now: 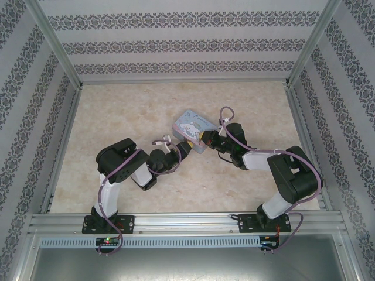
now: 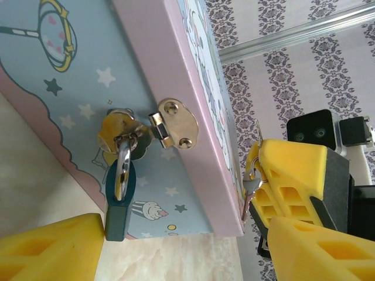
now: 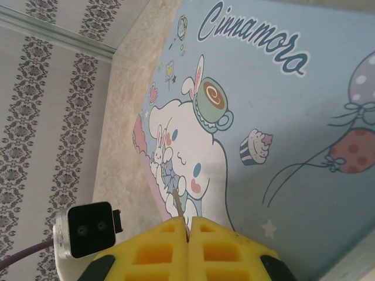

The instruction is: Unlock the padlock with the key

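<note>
The marbled bench (image 1: 117, 117) carries a pastel-blue tin (image 1: 193, 124), and both arms meet at its near side; the left pincer (image 2: 187, 237) stands apart at the tin's latch wall, one yellow finger (image 2: 55, 249) just beside the lock body, though contact cannot be told; the right pincer (image 3: 188, 225) is pressed together on the key, above the tin's printed lid; the padlock (image 2: 120, 202), dark with a bright shackle, hangs closed through the tin's metal hasp (image 2: 173, 124); the key (image 2: 249, 190) pokes from the right fingertips as a thin sliver, beyond the lid's edge and not yet at the lock. The step in hand looks like bringing key to keyhole; next, I judge, the left must steady the dangling body while the right swings round the tin's edge and lines the blade up with the keyway, whose opening is hidden here.
</note>
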{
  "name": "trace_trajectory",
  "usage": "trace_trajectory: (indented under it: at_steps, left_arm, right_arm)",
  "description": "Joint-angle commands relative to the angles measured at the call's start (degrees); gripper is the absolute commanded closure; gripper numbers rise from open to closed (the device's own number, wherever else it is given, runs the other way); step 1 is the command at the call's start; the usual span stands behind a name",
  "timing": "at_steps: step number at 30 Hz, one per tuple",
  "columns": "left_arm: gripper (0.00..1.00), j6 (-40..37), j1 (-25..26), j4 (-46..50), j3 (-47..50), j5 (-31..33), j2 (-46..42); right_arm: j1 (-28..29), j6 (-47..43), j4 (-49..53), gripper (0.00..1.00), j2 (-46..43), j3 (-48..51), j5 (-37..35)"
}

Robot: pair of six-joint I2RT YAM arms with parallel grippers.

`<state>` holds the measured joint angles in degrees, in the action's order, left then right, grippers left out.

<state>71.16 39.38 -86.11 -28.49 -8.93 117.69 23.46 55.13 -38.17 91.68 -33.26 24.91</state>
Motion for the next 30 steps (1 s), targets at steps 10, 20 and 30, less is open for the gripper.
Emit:
trace_trajectory:
  at_steps: [10,20,30]
  left_arm:
    - [0.26,-0.8,0.0,9.2,-2.6,1.9,3.4]
    - [0.40,-2.3,-1.1,10.9,-2.1,2.7,3.8]
    - [0.53,-2.9,-2.0,11.4,-1.8,2.6,3.9]
  right_arm:
    - [-0.3,-0.1,0.6,1.00,1.0,0.7,0.9]
    - [-0.4,-0.1,0.5,1.00,1.2,0.8,1.1]
    - [-0.5,-0.1,0.5,1.00,1.3,1.0,1.1]
